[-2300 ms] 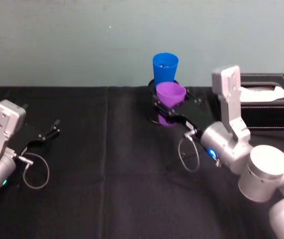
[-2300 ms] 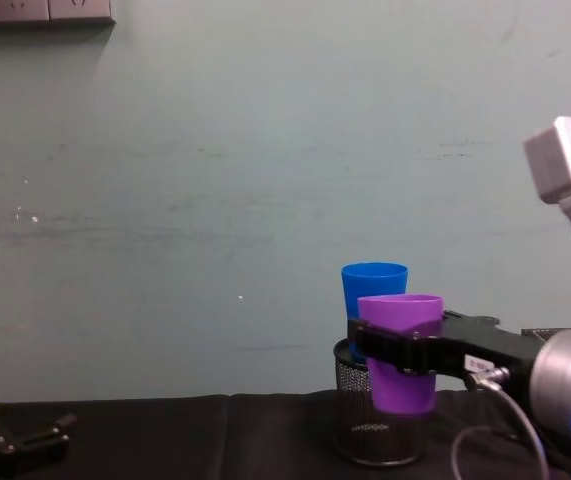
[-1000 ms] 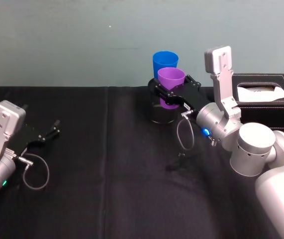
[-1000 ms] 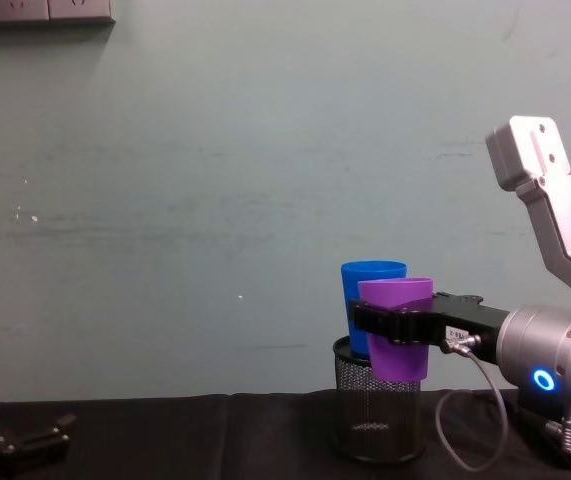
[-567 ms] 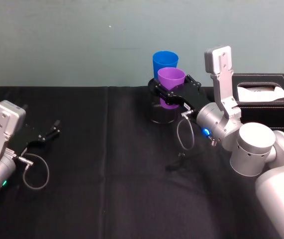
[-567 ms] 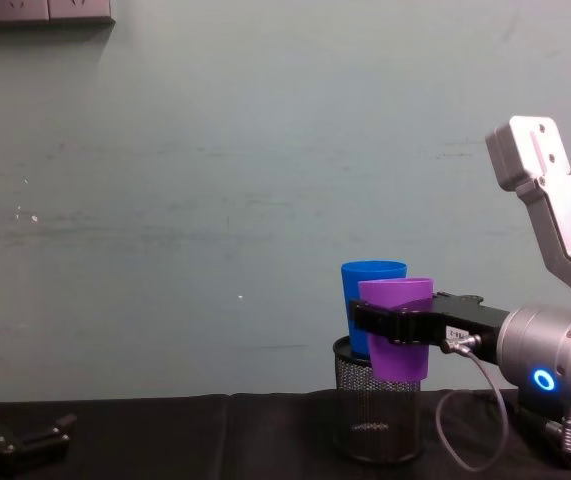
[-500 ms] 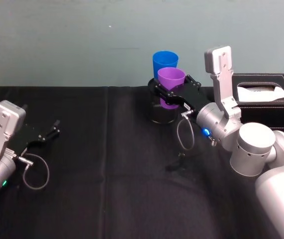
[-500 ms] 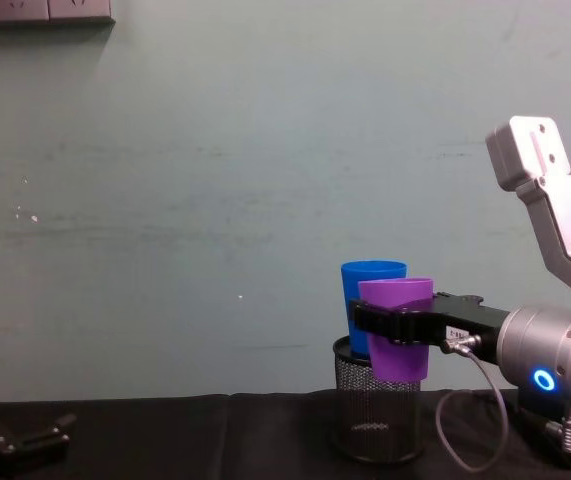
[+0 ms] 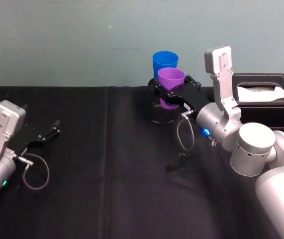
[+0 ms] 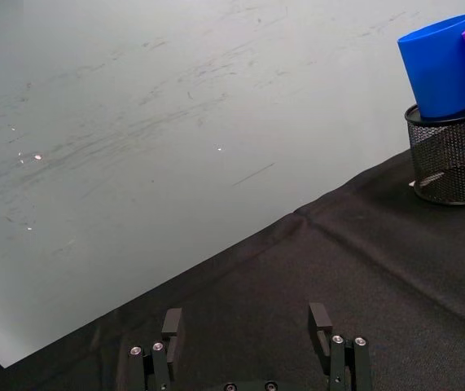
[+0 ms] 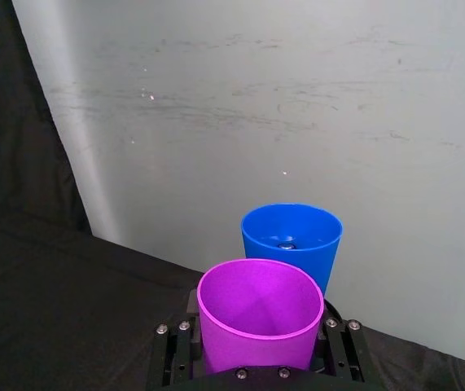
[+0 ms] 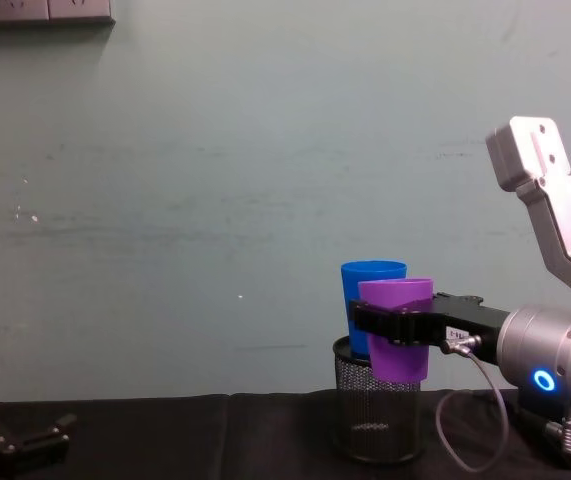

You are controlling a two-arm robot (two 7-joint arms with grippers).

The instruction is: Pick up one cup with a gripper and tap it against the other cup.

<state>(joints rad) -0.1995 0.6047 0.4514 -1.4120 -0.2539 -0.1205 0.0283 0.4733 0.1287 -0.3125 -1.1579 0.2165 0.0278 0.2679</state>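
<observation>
Right hand [image 9: 172, 92] clamped around purple cup [image 9: 170, 79], aloft over black mesh holder [image 12: 377, 430], just before blue cup [image 9: 164, 63] standing inside it, tissue box [image 9: 266, 102] alongside, left hand [image 9: 56, 127] fingers spread, low over desk [image 9: 107, 189], well apart.

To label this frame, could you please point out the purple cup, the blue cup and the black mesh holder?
purple cup [image 9: 171, 78], head view, inside its open mouth.
blue cup [image 10: 440, 69], left wrist view, outer wall.
black mesh holder [image 12: 370, 425], chest view, mesh side wall.

1 purple cup [image 9: 171, 82], 1 blue cup [image 9: 165, 64], blk mesh holder [image 12: 377, 425], blk cloth [image 9: 107, 174], pale green scuffed wall [image 12: 215, 200].
</observation>
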